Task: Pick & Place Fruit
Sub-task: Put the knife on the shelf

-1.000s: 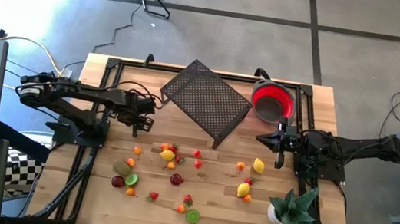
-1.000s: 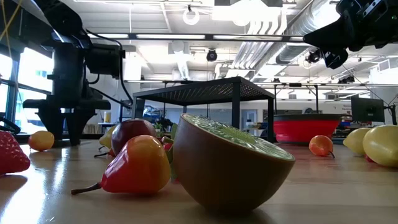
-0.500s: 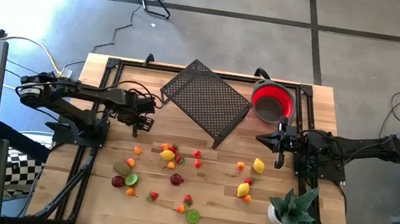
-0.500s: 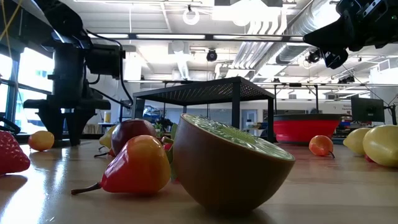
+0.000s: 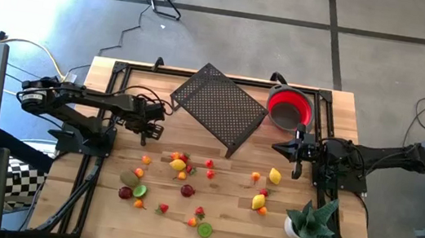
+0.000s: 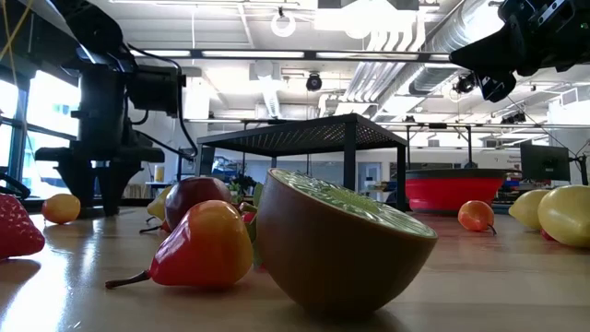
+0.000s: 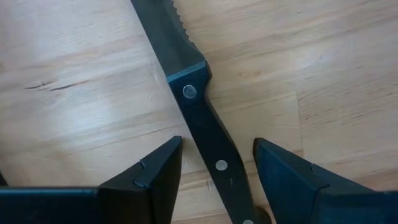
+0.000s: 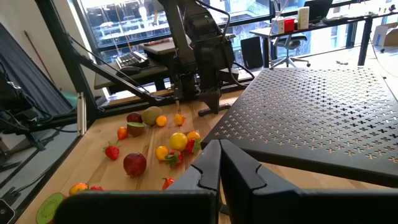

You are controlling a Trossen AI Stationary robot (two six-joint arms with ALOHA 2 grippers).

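High view: toy fruits (image 5: 187, 183) lie scattered on the tabletop (image 5: 94, 202). Left gripper (image 5: 153, 130) hovers beside them, jaws partly apart, empty; right gripper (image 5: 281, 149), jaws closed, near the red bowl (image 5: 290, 107).

Your widest open lane runs across the bare wooden table (image 5: 108, 196) between the black perforated rack (image 5: 218, 107) at the back and the scattered fruit (image 5: 180, 176) nearer the front. The rack, tilted across the middle, blocks any straight path from the left gripper (image 5: 155, 132) to the red bowl (image 5: 290, 109). The right gripper (image 5: 278, 149), fingers together, hangs just in front of the bowl. A spiky green plant (image 5: 312, 221) crowds the front right corner; black frame rails (image 5: 80, 188) line both sides.
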